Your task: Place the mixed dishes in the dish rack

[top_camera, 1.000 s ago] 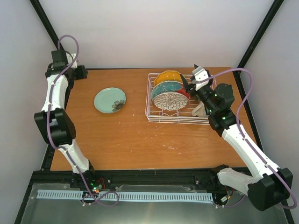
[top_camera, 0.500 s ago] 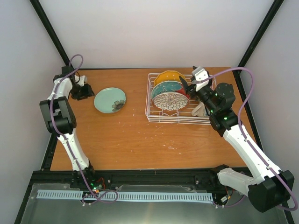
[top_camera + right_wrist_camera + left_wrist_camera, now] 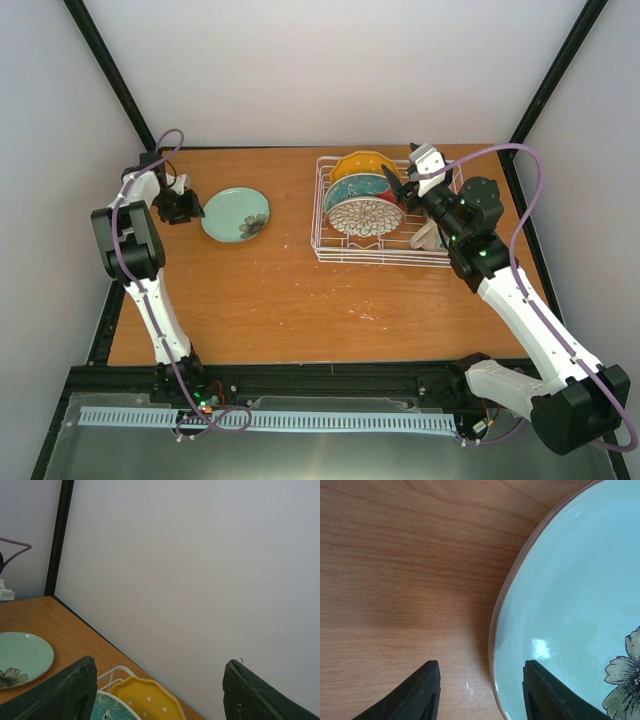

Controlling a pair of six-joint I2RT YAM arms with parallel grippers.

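A teal bowl (image 3: 235,214) with a flower print, shallow like a plate, lies flat on the table left of centre. My left gripper (image 3: 190,208) is low at its left edge and open. In the left wrist view the bowl's rim (image 3: 495,645) runs between the left gripper's (image 3: 480,664) two fingers, one over wood and one over the glaze. The white wire dish rack (image 3: 380,258) holds three upright plates: orange-yellow (image 3: 360,162), red-and-teal (image 3: 355,187) and white floral (image 3: 365,215). My right gripper (image 3: 408,168) hangs open and empty above the rack's right side. A cream shape (image 3: 428,236) shows behind that arm.
The wooden table (image 3: 300,300) is edged by a black frame, with white walls close behind. The right wrist view shows the right gripper (image 3: 159,662) facing the back wall, with the yellow plate (image 3: 145,697) and rack wire (image 3: 112,672) below it and the teal bowl (image 3: 22,655) far left.
My left arm has swung from the back left corner down to the teal bowl's left rim. The right arm has barely moved.
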